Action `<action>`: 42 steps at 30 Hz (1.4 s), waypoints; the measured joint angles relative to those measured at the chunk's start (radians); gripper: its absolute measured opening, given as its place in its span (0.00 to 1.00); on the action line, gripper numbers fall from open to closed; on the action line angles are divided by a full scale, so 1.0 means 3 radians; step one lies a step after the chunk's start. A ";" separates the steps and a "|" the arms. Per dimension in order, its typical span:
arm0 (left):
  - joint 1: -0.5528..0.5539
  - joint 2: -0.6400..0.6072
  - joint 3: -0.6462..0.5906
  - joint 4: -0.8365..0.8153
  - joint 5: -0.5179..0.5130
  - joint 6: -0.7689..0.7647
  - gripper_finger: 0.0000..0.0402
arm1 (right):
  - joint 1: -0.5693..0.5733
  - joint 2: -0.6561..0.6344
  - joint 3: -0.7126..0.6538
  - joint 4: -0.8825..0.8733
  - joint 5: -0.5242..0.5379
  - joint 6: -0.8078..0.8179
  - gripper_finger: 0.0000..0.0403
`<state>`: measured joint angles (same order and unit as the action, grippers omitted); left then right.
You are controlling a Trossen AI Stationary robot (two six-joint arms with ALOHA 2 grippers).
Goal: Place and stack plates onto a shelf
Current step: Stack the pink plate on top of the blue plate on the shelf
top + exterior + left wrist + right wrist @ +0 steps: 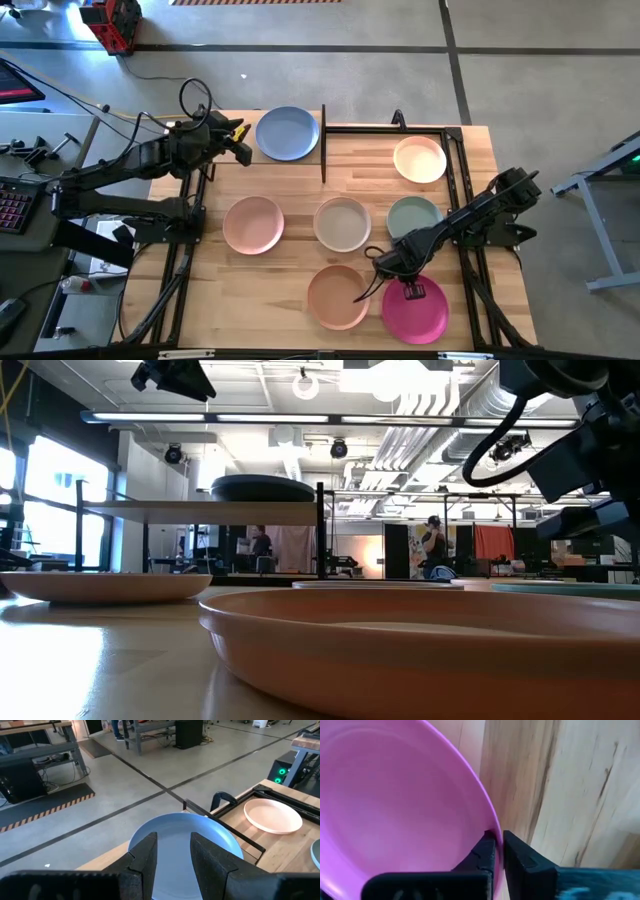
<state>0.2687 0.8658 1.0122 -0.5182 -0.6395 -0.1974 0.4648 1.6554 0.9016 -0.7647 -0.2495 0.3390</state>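
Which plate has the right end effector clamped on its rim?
The magenta plate, at the table's front right. The right end effector pinches its rim; the peach-orange plate beside it lies untouched.

Bare table (290, 235) runs between the pink plate (253, 224) and the beige plate (342, 222), and another open strip lies beyond the beige plate, toward the shelf's black frame (323, 143). On the right side the sage green plate (414, 216), peach-orange plate (338, 296) and magenta plate (414, 308) crowd together, with the right gripper (498, 851) clamped on the magenta rim. The cream plate (419, 159) fills the frame's right corner. In the low view a dark grey plate (263, 488) occupies the shelf (205, 511) top.
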 joint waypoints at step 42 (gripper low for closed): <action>-0.0001 0.0000 0.0000 0.0175 0.0022 -0.0003 0.26 | -0.1356 -0.1906 0.0001 0.0091 0.0916 0.1136 0.00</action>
<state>0.2684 0.8659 1.0122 -0.4656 -0.6331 -0.1982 0.0581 1.0835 0.9020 -0.7373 0.0253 0.6798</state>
